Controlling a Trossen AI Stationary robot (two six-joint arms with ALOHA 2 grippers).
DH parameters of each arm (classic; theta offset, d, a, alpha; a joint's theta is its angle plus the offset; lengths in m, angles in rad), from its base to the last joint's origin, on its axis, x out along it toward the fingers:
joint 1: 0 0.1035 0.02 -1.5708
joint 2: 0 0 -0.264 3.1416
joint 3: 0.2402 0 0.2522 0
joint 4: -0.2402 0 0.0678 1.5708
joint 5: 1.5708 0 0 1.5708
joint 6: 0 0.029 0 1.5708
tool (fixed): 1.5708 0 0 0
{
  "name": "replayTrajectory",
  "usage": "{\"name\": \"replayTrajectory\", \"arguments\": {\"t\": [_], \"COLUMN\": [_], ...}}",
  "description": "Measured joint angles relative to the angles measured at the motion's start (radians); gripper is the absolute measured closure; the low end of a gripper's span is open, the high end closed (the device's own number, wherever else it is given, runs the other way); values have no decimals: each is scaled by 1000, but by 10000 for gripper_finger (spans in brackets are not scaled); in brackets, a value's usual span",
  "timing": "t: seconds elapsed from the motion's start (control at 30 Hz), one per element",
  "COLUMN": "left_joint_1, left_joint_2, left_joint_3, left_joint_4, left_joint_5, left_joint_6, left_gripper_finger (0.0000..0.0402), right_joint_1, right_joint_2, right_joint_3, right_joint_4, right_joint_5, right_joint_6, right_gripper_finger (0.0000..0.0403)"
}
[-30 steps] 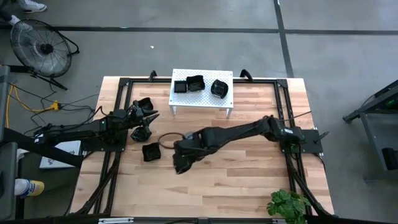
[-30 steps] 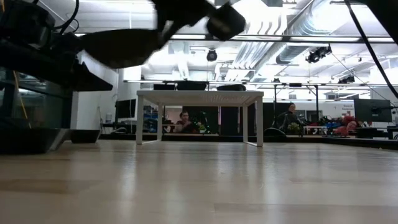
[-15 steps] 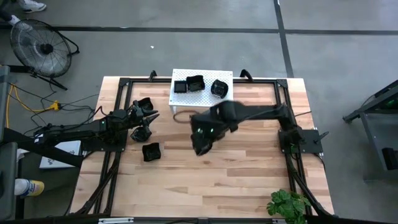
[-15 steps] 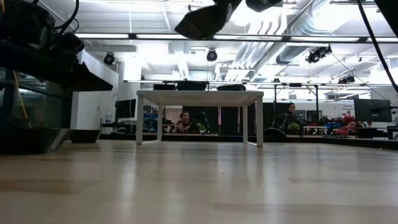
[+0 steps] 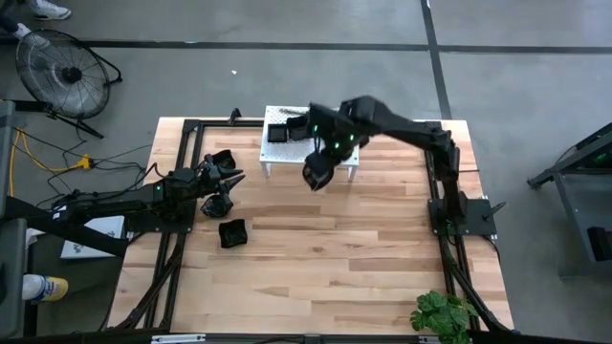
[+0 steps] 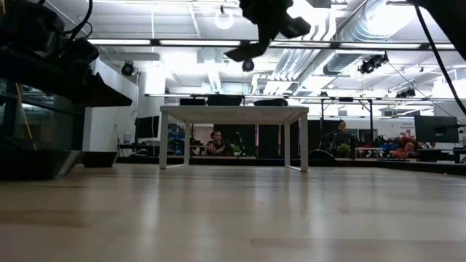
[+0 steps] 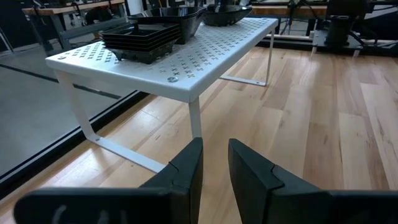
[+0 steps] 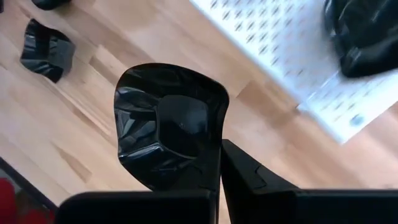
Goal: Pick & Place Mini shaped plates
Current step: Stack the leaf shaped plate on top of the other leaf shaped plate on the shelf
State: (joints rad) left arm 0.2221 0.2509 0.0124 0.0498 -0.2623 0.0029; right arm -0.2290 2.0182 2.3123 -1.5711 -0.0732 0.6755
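White stand (image 5: 287, 148) beneath right pincer (image 5: 316, 177)'s held plate (image 8: 168, 124).

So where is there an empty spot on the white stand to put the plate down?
The white stand is crowded along its far edge, where black plates sit. Its near strip, toward the table's middle, looks bare, though the right tool, shut on a black plate, covers part of it. The wooden table near the plant is bare too.

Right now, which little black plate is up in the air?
The plate pinched in the right pincer, beside the white stand. The others rest on the stand or table.
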Motion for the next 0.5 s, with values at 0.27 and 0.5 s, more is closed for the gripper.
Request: {"name": "replayTrajectory", "arguments": {"t": [0.27, 0.5], "left_joint_1": [0, 0], "left_joint_2": [0, 0], "left_joint_3": [0, 0], "left_joint_4": [0, 0], "left_joint_5": [0, 0], "left_joint_6": [0, 0], "left_gripper_finger": [328, 328], "right_joint_1": [-212, -378], "right_joint_2": [-10, -10], "right_joint_3": [0, 0], "right_joint_4": [-1, 0], "right_joint_5": [-59, -152], "right_joint_6": [-280, -533], "right_gripper_finger": [403, 403]}}
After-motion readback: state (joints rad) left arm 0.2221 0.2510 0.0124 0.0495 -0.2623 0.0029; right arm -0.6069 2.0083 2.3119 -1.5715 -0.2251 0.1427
